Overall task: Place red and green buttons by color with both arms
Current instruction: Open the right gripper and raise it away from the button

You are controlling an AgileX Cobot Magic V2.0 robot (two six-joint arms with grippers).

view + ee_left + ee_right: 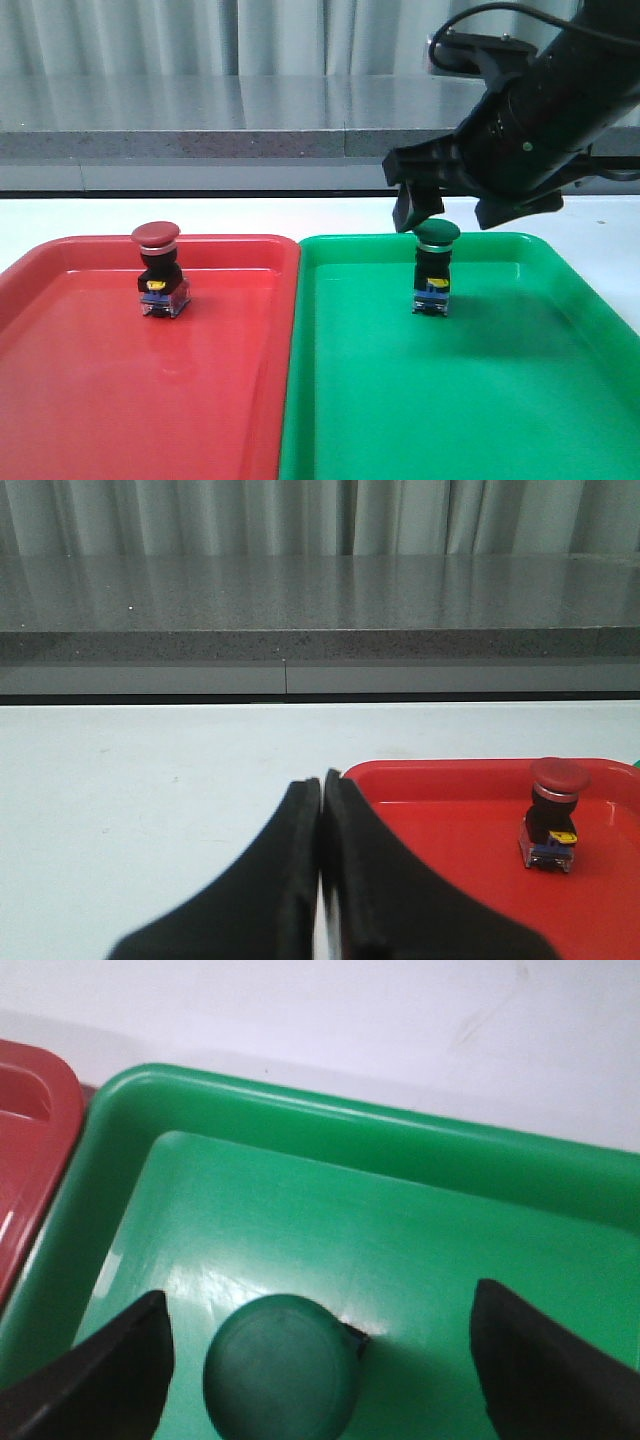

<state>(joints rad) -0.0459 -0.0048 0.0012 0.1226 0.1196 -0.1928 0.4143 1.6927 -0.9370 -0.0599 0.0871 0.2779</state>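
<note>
Sorting all but finished, by the look of it: red button (157, 268) upright in red tray (60, 400), green button (435, 266) upright in green tray (560, 420), trays side by side on white bench (100, 215). Right tool (455, 205) spread wide just above the green cap, touching nothing; left tool (321, 820) pinched shut and empty, held up well back from the red tray. Left to do, probably only pulling the right arm clear.
</note>
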